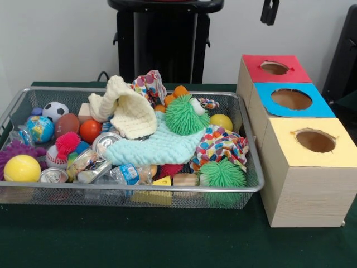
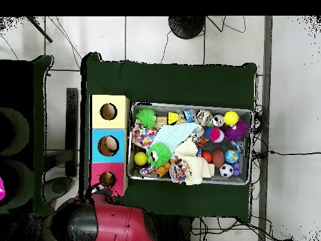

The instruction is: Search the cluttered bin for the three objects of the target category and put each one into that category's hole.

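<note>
A wire mesh bin [image 1: 252, 187] holds a jumble of balls, cloths, cans and blocks. On top lie a cream knitted cloth [image 1: 131, 113], a mint cloth [image 1: 159, 147] and a dotted cloth [image 1: 221, 146]. Two green spiky balls [image 1: 187, 114] [image 1: 222, 174] sit towards the right, and a yellow ball [image 1: 22, 167] sits at the left. Cans [image 1: 106, 142] and a wooden block [image 1: 185, 180] lie along the front. Beside the bin stand three boxes with holes: red [image 1: 274, 67], blue [image 1: 291, 99] and yellow [image 1: 315, 139]. My gripper [image 1: 270, 11] hangs drawn back at the top edge, above the red box.
In the overhead view the bin [image 2: 191, 105] lies on a green tablecloth [image 2: 169, 78], with the boxes [image 2: 108, 145] along its left side. The red arm [image 2: 119, 223] is folded near the base. Cables run over the floor around the table.
</note>
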### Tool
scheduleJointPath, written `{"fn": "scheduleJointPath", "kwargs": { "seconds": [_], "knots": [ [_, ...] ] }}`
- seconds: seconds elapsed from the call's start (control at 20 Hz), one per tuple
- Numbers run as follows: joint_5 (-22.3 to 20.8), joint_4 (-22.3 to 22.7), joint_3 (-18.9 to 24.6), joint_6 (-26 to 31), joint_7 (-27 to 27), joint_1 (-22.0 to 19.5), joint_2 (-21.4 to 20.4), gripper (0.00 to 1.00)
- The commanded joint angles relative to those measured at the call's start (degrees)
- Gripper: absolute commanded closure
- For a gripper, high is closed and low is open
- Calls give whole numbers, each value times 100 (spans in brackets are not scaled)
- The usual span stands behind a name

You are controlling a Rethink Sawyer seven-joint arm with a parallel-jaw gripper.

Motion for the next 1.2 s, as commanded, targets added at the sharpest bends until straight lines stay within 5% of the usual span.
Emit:
{"fn": "scheduleJointPath", "kwargs": {
  "seconds": [0.05,0.35,0.45,0.6,1.0,1.2],
  "knots": [
    [-549,-390,-24,728,-312,-660,34,100],
    [-1139,-184,115,611,-1071,-1471,-124,100],
    [-1221,157,376,-28,-1123,-1850,-23,100],
    [-1742,409,599,-1016,-1075,-2256,335,100],
    [-2880,111,833,-1180,-1191,-3011,846,100],
    [-2986,319,1459,-2068,-837,-3692,1330,100]
  ]
}}
